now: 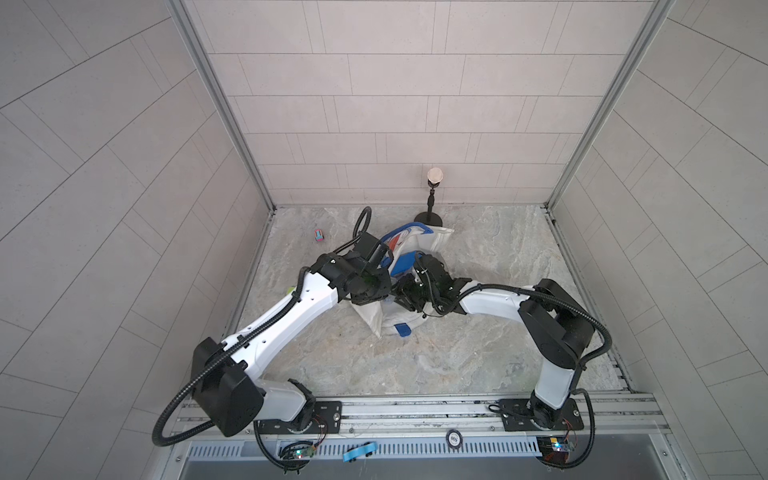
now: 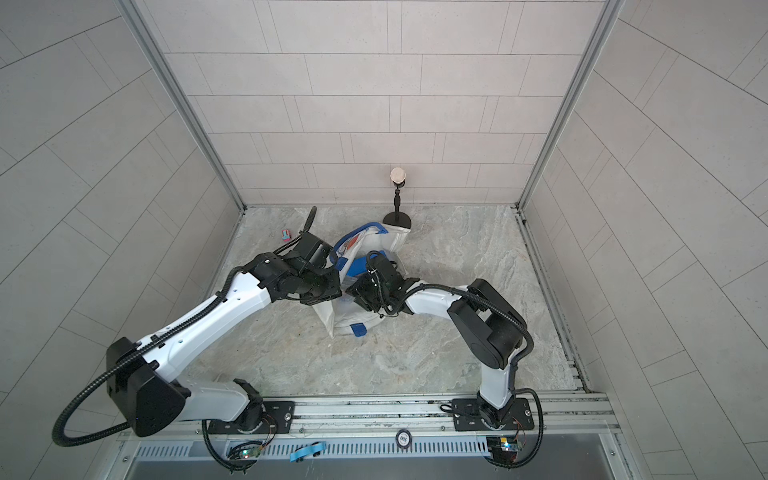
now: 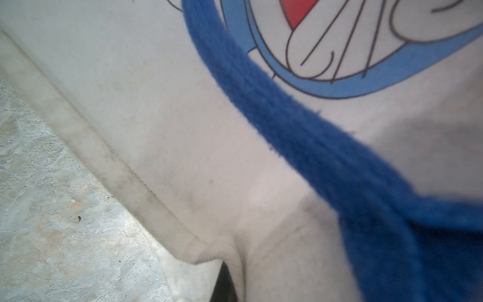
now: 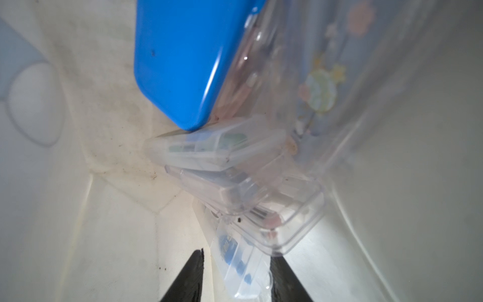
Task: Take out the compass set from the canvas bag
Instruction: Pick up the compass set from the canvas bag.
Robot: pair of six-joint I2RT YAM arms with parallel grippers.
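The white canvas bag [image 1: 436, 237] [image 2: 397, 237] lies crumpled mid-table, its blue handles and cartoon print facing up. My left gripper [image 1: 380, 259] is at the bag's rim. In the left wrist view only a dark sliver of one of its fingers [image 3: 224, 285] shows, pinched into the white fabric [image 3: 156, 117]. My right gripper [image 4: 237, 255] is deep inside the bag. Its black fingers straddle a clear compass set pack with blue print [image 4: 235, 261], with a gap on one side. More clear packs are stacked behind, one green [image 4: 209, 146], one grey [image 4: 222, 188].
Inside the bag, a bright blue box [image 4: 188, 60] and a clear printed pouch [image 4: 321, 91] lean over the packs. A tiny red-and-teal toy [image 1: 319, 235] lies at the back left. A black stand with a round top [image 1: 434, 176] sits just behind the bag.
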